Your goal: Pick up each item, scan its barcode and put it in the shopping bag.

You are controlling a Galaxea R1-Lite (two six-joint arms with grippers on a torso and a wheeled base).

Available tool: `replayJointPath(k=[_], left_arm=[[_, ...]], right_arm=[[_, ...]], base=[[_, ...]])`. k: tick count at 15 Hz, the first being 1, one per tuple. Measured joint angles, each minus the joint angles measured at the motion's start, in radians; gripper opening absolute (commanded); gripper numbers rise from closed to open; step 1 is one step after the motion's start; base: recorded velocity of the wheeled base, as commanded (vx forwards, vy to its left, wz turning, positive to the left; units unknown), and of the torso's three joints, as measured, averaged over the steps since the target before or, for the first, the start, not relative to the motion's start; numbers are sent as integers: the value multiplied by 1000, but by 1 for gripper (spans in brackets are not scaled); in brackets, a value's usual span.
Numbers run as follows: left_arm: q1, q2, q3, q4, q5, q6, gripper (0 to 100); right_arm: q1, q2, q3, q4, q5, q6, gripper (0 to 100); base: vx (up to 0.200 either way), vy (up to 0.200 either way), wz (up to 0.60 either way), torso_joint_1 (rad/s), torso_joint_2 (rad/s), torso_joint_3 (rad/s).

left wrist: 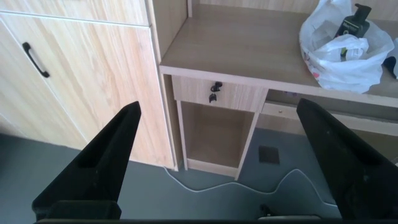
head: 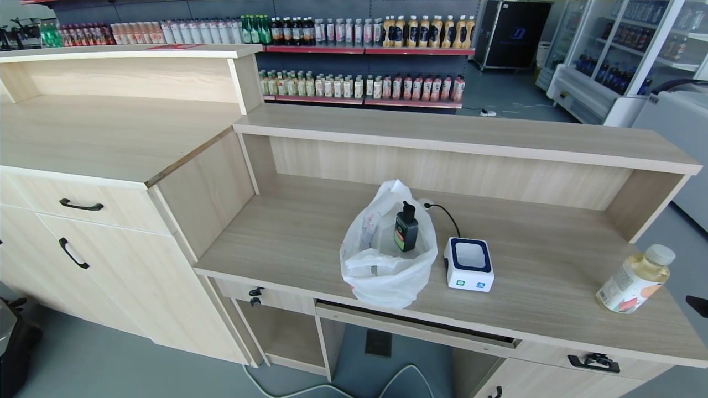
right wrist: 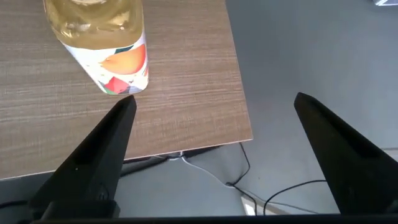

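Now | bottle (right wrist: 102, 43) standing on counter (right wrist: 186, 81) | just beside spread right claw (right wrist: 214, 98)

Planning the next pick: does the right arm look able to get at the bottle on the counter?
Probably yes: the open right gripper sits just beside the bottle, with nothing standing between them.

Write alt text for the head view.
A white shopping bag holding a dark pump bottle sits on a wooden checkout counter, with a white barcode scanner to its right. A yellow drink bottle stands near the counter's right end; drink shelves behind.
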Motion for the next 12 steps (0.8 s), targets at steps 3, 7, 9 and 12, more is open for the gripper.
replayJointPath(k=[3,7,9,12], left_arm=[[0,0,0,0,0,0,100],[0,0,0,0,0,0,100],[0,0,0,0,0,0,100],[0,0,0,0,0,0,100]], right_arm=[[37,69,-11,-64,5,6,100],[94,140,-19,-161,26,7,100],[117,165,-21,-181,26,7,100],[141,199,-34,-204,26,7,100]], base=[[0,0,0,0,0,0],[0,0,0,0,0,0],[0,0,0,0,0,0],[0,0,0,0,0,0]])
